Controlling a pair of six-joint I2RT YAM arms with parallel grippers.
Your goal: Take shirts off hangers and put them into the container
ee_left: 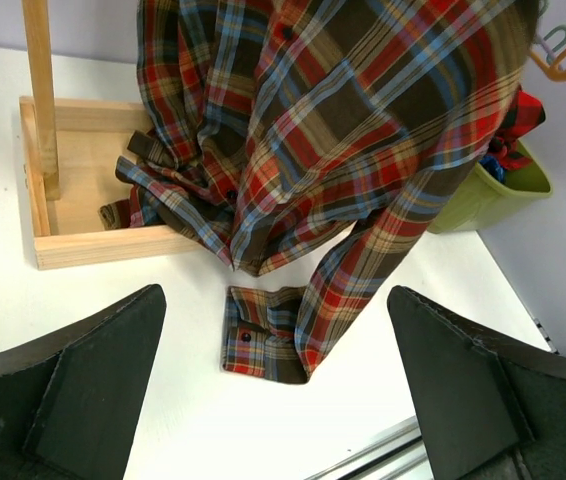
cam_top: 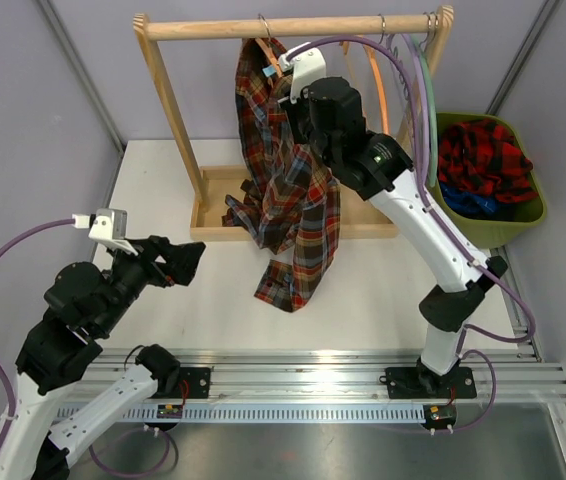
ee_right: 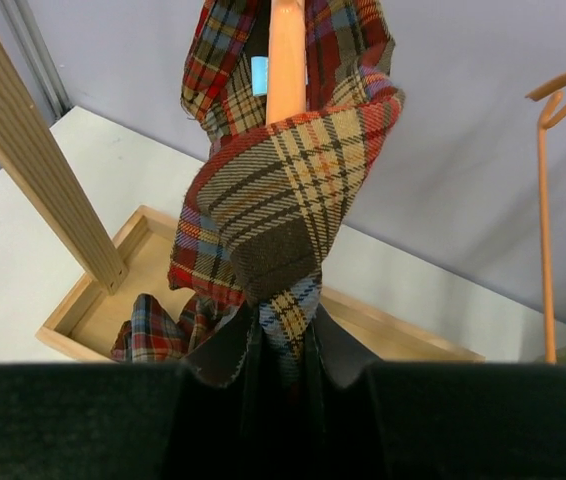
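Note:
The brown, navy and orange-red tartan shirt (cam_top: 293,195) hangs from an orange hanger (ee_right: 285,60) on the wooden rail, and one cuff (ee_left: 263,345) lies on the table. My right gripper (cam_top: 288,98) is up by the shirt's shoulder, its jaws shut on a bunched fold of the tartan cloth (ee_right: 288,300). My left gripper (cam_top: 188,265) hovers high over the table left of the shirt, wide open and holding nothing (ee_left: 278,385). The olive-green container (cam_top: 525,215) stands at the right with the red-and-black shirt (cam_top: 483,152) inside.
The wooden rack (cam_top: 168,95) with its shallow tray (cam_top: 208,205) stands behind the hanging shirt. Bare orange (cam_top: 377,90), lilac (cam_top: 400,62) and pale green (cam_top: 430,120) hangers hang at the rail's right end. Blue cloth (cam_top: 468,200) lies in the container.

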